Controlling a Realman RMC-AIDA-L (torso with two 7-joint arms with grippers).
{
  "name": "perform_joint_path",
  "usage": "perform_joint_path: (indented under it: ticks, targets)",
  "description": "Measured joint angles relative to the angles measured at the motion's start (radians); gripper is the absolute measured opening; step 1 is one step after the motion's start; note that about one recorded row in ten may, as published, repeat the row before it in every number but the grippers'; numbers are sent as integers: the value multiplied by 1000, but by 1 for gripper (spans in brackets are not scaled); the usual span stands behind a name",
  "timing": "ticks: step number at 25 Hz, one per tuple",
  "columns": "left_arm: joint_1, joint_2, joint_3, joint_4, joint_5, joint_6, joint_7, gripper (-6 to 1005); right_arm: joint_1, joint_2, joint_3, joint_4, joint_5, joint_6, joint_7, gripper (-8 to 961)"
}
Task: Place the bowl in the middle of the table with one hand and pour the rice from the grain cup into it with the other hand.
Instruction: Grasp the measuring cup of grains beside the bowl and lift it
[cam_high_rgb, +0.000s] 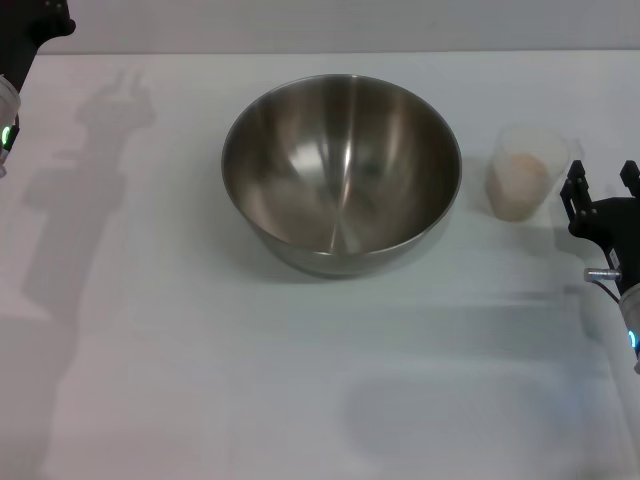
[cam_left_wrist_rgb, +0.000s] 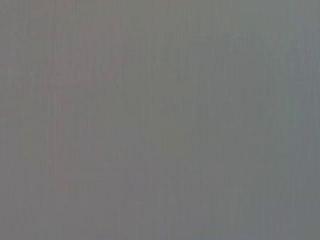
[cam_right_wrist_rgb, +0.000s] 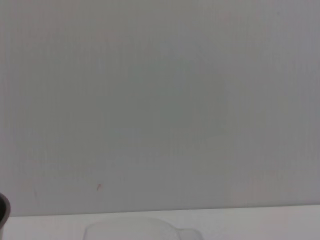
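Observation:
The steel bowl (cam_high_rgb: 341, 170) stands upright on the white table (cam_high_rgb: 200, 380), near its middle and toward the back. It holds nothing. Right of it stands the clear grain cup (cam_high_rgb: 524, 172) with pale rice (cam_high_rgb: 518, 185) inside. My right gripper (cam_high_rgb: 602, 186) is open just right of the cup, not touching it. The cup's rim (cam_right_wrist_rgb: 145, 231) shows faintly in the right wrist view, with a sliver of the bowl (cam_right_wrist_rgb: 3, 207) at the edge. My left gripper (cam_high_rgb: 40, 20) is raised at the far left corner, its tips cut off by the frame.
Arm shadows fall across the left of the table (cam_high_rgb: 70, 210). The table's back edge meets a plain wall (cam_right_wrist_rgb: 160, 100). The left wrist view shows only a flat grey field.

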Motion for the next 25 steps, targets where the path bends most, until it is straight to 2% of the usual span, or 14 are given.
perform_joint_path:
  ticks: [25]
  targets:
    - [-7,0,-12,-1,0,0,0,175,35,0,-5,-52,0,28,51,500]
